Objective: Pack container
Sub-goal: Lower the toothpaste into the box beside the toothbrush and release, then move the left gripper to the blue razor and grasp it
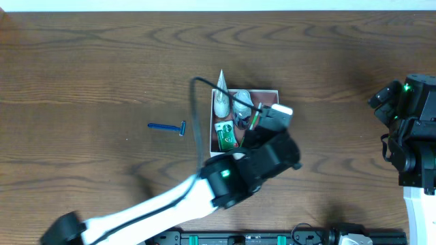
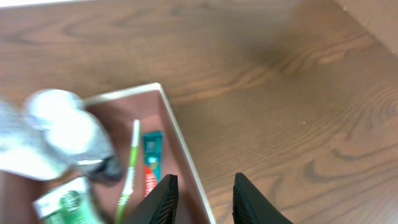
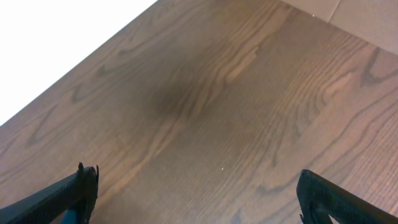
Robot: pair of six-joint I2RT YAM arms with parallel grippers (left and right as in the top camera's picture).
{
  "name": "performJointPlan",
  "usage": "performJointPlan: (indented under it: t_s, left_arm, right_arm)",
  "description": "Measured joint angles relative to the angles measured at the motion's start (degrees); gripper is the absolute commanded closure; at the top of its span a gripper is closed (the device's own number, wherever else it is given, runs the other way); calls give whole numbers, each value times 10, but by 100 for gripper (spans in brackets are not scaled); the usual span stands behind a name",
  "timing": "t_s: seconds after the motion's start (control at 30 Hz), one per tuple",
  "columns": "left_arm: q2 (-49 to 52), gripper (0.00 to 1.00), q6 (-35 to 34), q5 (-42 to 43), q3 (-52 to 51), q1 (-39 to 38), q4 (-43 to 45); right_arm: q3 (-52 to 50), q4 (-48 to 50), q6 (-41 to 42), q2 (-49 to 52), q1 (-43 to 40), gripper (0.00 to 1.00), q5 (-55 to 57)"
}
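Note:
The container (image 1: 267,92), a square box with white walls and pink-brown inside, sits at the table's middle. It holds a white tube (image 1: 222,103), a clear wrapped item (image 1: 242,101), a green packet (image 1: 225,134), a green toothbrush (image 2: 129,171) and a small toothpaste (image 2: 151,165). My left gripper (image 2: 203,202) is open and empty, its fingers well above the container's right wall (image 2: 180,146). In the overhead view the left arm (image 1: 259,160) covers the container's right front part. My right gripper (image 3: 196,193) is open wide and empty over bare wood at the far right.
A blue razor (image 1: 167,126) lies on the table left of the container. The right arm (image 1: 412,129) stands at the table's right edge. A black rail (image 1: 272,238) runs along the front edge.

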Motion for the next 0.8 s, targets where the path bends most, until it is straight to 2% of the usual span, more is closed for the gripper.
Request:
performJointPlan:
  t_s: [0.1, 0.23, 0.3, 0.43, 0.57, 0.8]
  left_arm:
    - [-61, 63, 9, -12, 1, 7, -70]
    - [-133, 61, 16, -58, 4, 33, -219]
    - [-148, 57, 16, -75, 4, 52, -261]
    - [-155, 55, 1, -106, 3, 116, -320]
    - [-134, 55, -66, -119, -17, 189, -331]
    - [-47, 53, -246, -124, -42, 300, -320]
  right_arm:
    - [0, 0, 0, 0, 0, 1, 0]
    - [0, 0, 0, 0, 0, 1, 0]
    - [0, 0, 0, 0, 0, 1, 0]
    - [0, 0, 0, 0, 0, 1, 0]
    - [0, 0, 0, 0, 0, 1, 0]
    - [0, 0, 0, 0, 0, 1, 0]
